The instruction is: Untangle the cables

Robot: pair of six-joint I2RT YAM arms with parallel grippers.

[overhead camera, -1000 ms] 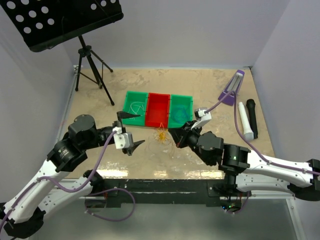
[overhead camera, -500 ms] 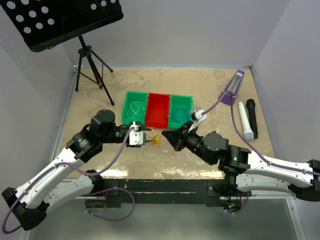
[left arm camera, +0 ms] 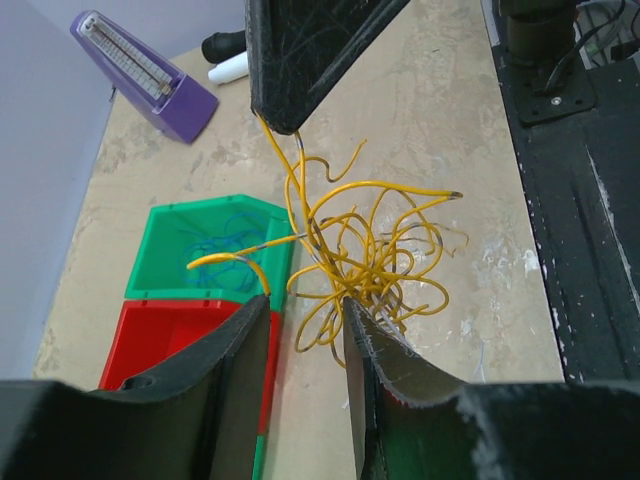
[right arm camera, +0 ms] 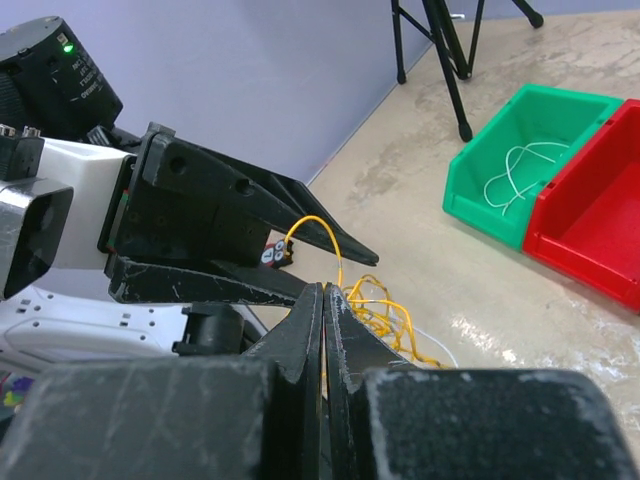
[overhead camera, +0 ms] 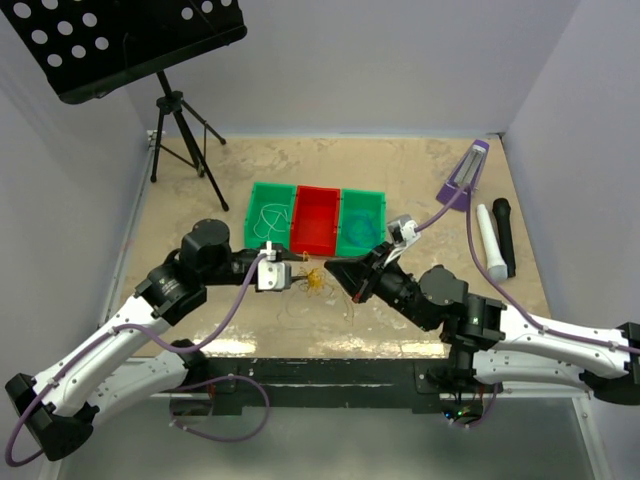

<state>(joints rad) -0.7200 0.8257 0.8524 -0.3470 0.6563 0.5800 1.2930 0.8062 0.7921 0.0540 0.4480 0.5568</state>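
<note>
- The right claw (right arm camera: 324, 292) has its fingers pressed together on a strand of the yellow cable (right arm camera: 385, 318), whose tangle sits just beyond them.
- The left claw (right arm camera: 338, 277) faces it, fingers spread around a yellow loop.
- A green bin (right arm camera: 478, 195) holding a white cable (right arm camera: 512, 178) touches a red bin (right arm camera: 590, 250).
- Tripod legs (right arm camera: 440, 50) stand by the walled edge of the worktop (right arm camera: 450, 270).

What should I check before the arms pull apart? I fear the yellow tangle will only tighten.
1. Grip of the right gripper on the yellow cable: ok, shut on a strand.
2. Grip of the left gripper on it: not ok, open, with the tangle at its fingertips.
3. The white cable lies apart, in the left green bin: ok.
4. The blue-teal cable lies apart, in the right green bin: ok.
5. Knots loose enough to pull: cannot tell.
</note>
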